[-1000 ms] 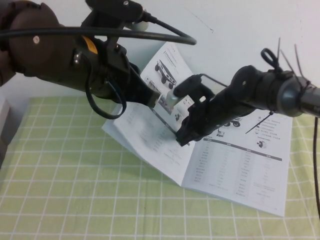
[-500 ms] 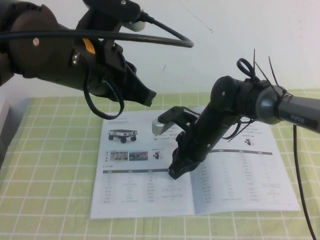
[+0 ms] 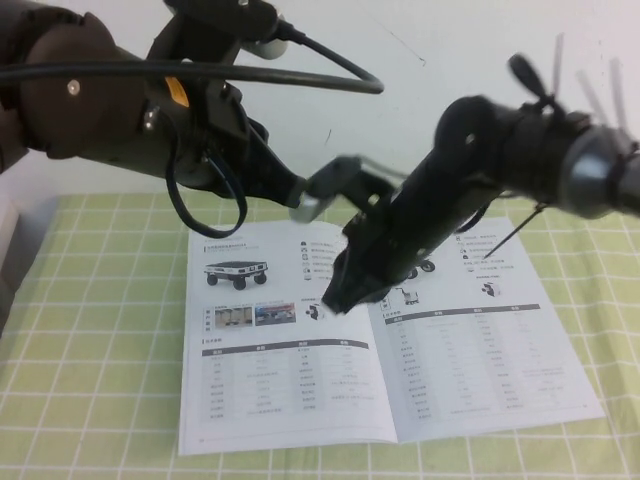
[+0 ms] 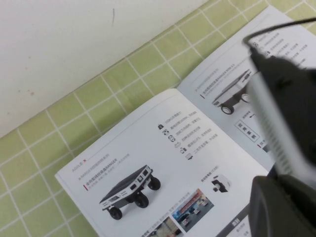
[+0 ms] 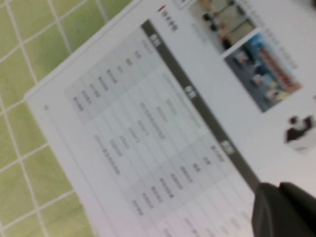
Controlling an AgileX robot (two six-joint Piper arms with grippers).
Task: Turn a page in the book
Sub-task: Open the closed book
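The book [image 3: 480, 360] lies open and flat on the green checked mat, showing robot pictures and spec tables. The page [image 3: 260, 360] rests flat as its left-hand leaf, with nothing holding it. My right gripper [image 3: 335, 300] hangs shut over the spread close to the spine, with nothing in it. In the right wrist view the right gripper [image 5: 276, 190] is dark above a table on the book [image 5: 163, 123]. My left gripper [image 3: 298, 192] hovers shut and empty above the book's far edge. The left wrist view has the left gripper [image 4: 276, 197] over the book [image 4: 163, 163].
The green checked mat [image 3: 100, 380] covers the table and a white wall [image 3: 450, 60] rises close behind the book. Black cables loop over the left arm [image 3: 120, 100]. The right arm [image 3: 520, 160] reaches in low across the book's far right corner.
One second ago the leaf was raised; it has since dropped flat to the left. The right gripper has risen slightly and drifted away from the table; the left gripper stays near the far edge.
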